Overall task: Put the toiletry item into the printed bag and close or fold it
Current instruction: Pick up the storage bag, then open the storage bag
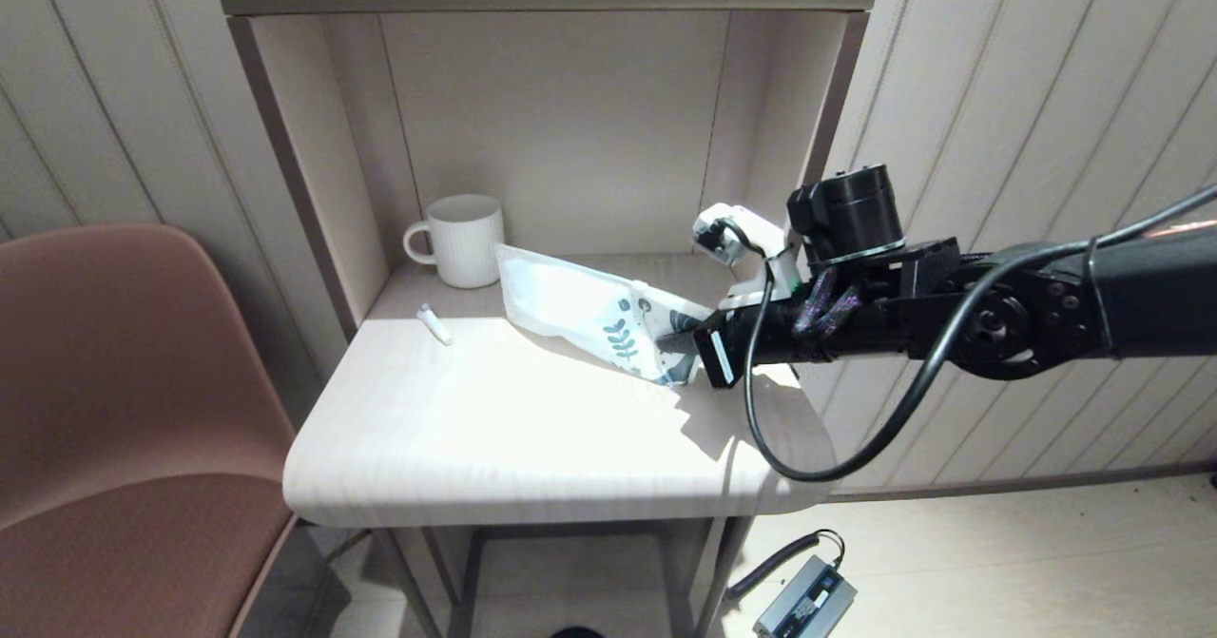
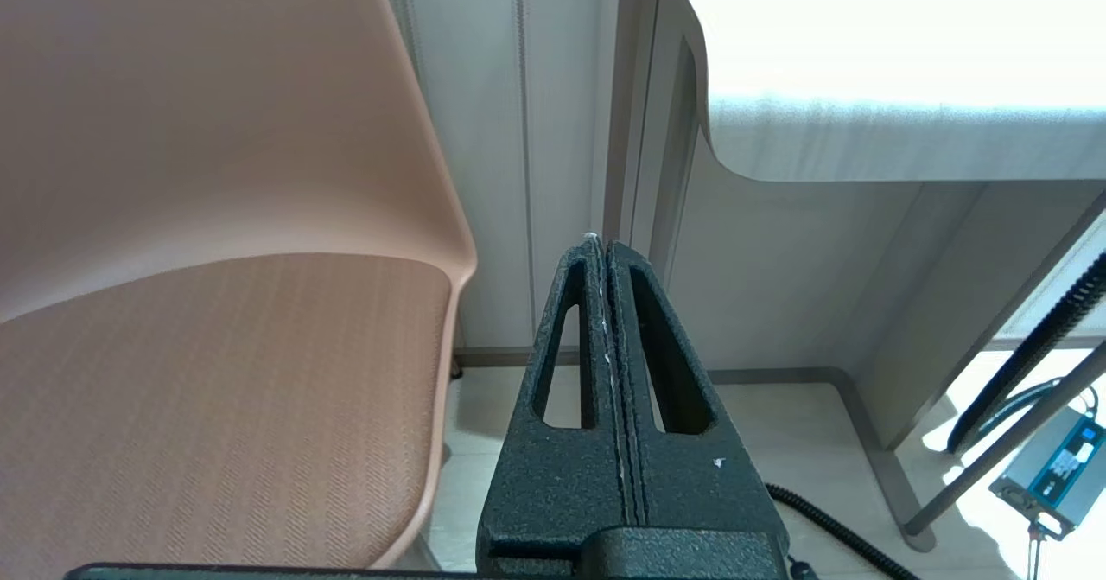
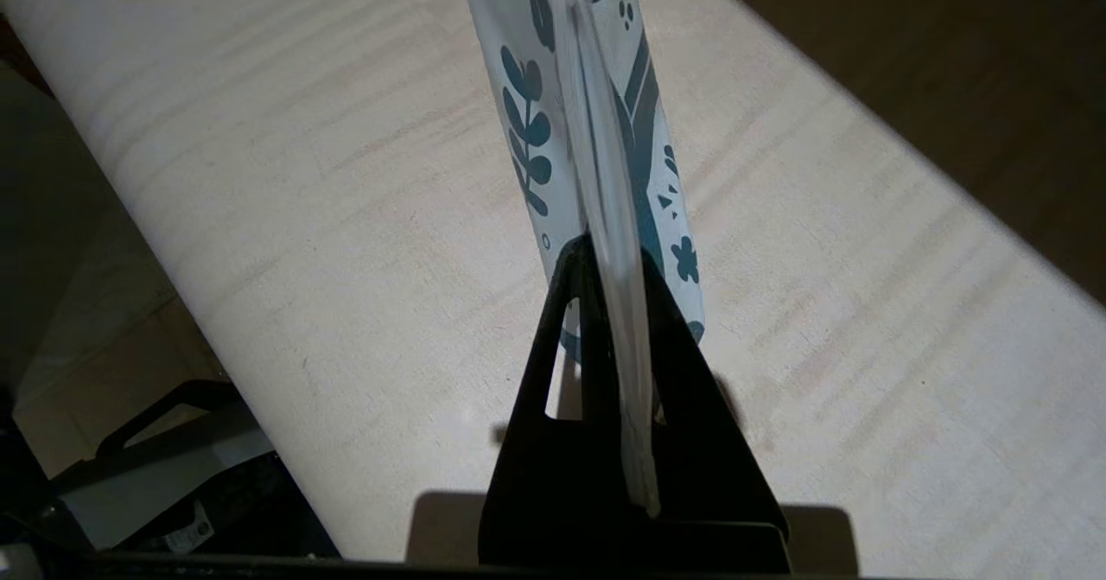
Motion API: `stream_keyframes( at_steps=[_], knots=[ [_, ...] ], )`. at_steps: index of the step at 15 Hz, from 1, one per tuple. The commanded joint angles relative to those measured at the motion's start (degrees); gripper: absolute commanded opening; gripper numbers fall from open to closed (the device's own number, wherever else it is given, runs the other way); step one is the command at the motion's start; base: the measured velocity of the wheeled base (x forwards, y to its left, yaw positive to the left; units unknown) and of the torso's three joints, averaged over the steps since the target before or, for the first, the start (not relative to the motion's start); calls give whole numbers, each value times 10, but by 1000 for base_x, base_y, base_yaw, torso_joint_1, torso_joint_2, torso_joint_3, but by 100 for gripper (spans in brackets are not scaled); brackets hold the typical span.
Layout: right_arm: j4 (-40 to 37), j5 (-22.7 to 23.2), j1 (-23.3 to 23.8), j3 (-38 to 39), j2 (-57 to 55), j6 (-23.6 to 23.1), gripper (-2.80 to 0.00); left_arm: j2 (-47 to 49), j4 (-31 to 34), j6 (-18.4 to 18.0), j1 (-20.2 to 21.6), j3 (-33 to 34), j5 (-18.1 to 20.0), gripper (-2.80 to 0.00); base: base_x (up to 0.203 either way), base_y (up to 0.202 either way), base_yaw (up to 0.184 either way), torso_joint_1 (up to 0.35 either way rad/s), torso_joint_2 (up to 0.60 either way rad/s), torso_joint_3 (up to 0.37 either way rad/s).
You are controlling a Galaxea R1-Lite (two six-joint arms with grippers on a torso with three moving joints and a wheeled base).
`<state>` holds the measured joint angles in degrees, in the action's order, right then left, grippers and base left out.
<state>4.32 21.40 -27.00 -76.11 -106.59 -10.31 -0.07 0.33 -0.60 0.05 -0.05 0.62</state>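
Observation:
The printed bag [image 1: 594, 310], a white translucent pouch with dark blue leaves at one end, lies on the table [image 1: 494, 429] with its printed end lifted. My right gripper [image 1: 677, 341] is shut on that printed end; in the right wrist view the bag's zip edge [image 3: 605, 174] runs down between the black fingers [image 3: 570, 303]. The toiletry item [image 1: 436, 324], a tiny white tube, lies on the table to the left of the bag, near the mug. My left gripper [image 2: 602, 247] is shut on nothing, parked low beside the table's front.
A white ribbed mug [image 1: 463, 239] stands at the back of the shelf niche. A brown chair [image 1: 105, 400] stands left of the table. A coiled cable and a grey power box [image 1: 803, 600] lie on the floor at the right.

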Motion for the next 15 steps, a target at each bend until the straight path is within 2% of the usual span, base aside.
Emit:
stream_keyframes(
  at_steps=[1, 4, 7, 9, 10, 12, 15],
  knots=[
    [-1, 1, -1, 10, 26, -1, -280, 1, -2, 2, 0, 0, 0, -280, 0, 0, 0, 0, 0, 0],
    [-23, 0, 4, 23, 89, 3, -280, 2, 0, -3, 0, -26, 3, -280, 0, 0, 0, 0, 0, 0],
    [-100, 0, 5, 31, 186, 5, -280, 57, 34, 22, 0, -176, 22, -280, 0, 0, 0, 0, 0, 0],
    [-161, 0, 4, 33, 249, 7, -280, 135, 52, 30, 0, -273, 57, -280, 0, 0, 0, 0, 0, 0],
    [-196, 0, 2, 33, 277, 8, -280, 170, 57, 32, 0, -308, 85, -280, 0, 0, 0, 0, 0, 0],
    [-275, 0, -4, 32, 318, 8, -280, 234, 62, 34, 0, -348, 169, -280, 0, 0, 0, 0, 0, 0],
    [-376, 1, -28, 9, 333, 7, -280, 288, 63, 35, 1, -380, 332, -280, 0, 0, 0, 0, 0, 0]
  ],
)
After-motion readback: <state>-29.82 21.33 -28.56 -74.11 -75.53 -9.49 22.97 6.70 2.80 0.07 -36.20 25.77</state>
